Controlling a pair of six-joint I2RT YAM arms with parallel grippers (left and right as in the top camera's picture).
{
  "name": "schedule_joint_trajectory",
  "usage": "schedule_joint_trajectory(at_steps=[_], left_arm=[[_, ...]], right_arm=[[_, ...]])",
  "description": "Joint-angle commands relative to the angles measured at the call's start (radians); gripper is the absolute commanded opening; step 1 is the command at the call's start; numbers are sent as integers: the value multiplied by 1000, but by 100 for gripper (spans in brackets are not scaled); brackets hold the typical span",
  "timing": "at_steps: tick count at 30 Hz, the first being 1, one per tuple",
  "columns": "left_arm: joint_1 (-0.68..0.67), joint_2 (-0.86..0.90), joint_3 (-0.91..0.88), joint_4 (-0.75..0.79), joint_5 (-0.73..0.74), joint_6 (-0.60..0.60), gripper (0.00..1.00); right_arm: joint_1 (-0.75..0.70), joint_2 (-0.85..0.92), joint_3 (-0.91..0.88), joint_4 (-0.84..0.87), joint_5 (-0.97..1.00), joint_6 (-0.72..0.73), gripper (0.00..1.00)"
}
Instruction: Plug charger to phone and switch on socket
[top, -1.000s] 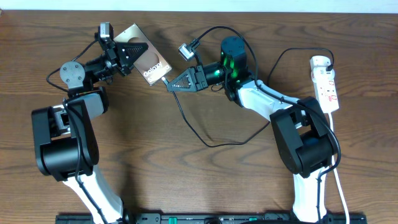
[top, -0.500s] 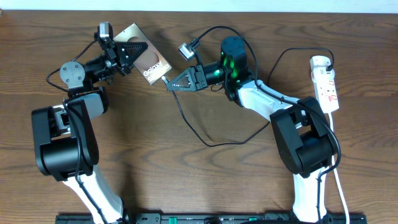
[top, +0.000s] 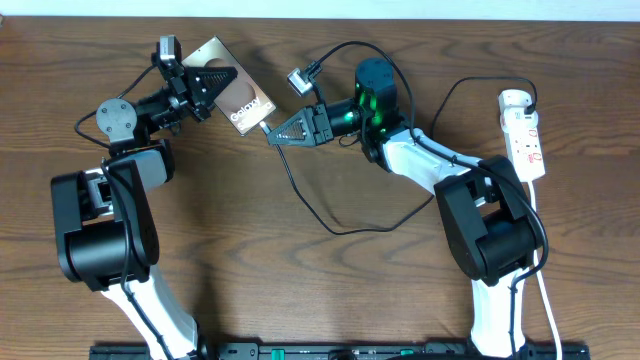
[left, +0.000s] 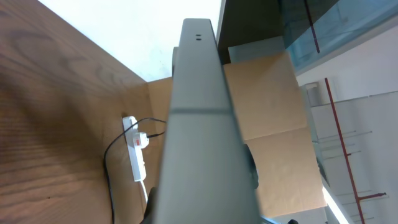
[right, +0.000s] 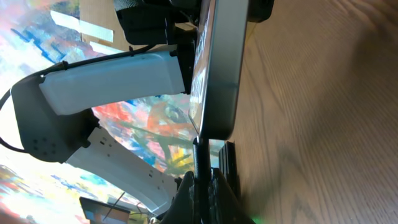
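The bronze-brown phone (top: 238, 98) is held tilted above the table's back left, its far end clamped in my left gripper (top: 208, 82). In the left wrist view the phone's edge (left: 199, 124) fills the middle. My right gripper (top: 274, 134) is shut on the black charger cable's plug (right: 200, 163), whose tip meets the phone's bottom edge (right: 214, 127). The black cable (top: 310, 205) loops across the table and runs to the white adapter (top: 516, 99) sitting in the white power strip (top: 527, 142) at the far right. The strip also shows in the left wrist view (left: 135, 155).
The power strip's white cord (top: 545, 280) runs down the right side toward the front edge. A small camera module (top: 299, 81) sits above the right gripper. The cable loop lies on the wood between the two arm bases.
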Motion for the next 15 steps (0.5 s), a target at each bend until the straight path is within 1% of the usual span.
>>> schedule_joint_trajectory(at_steps=[1,15], left_arm=[[-2,-17,11,19,-1,-19,7],[-2,-17,11,19,-13,-20,7]], right_arm=[[-8,2,8,2,39,3,1],[0,2,8,2,35,2,1]])
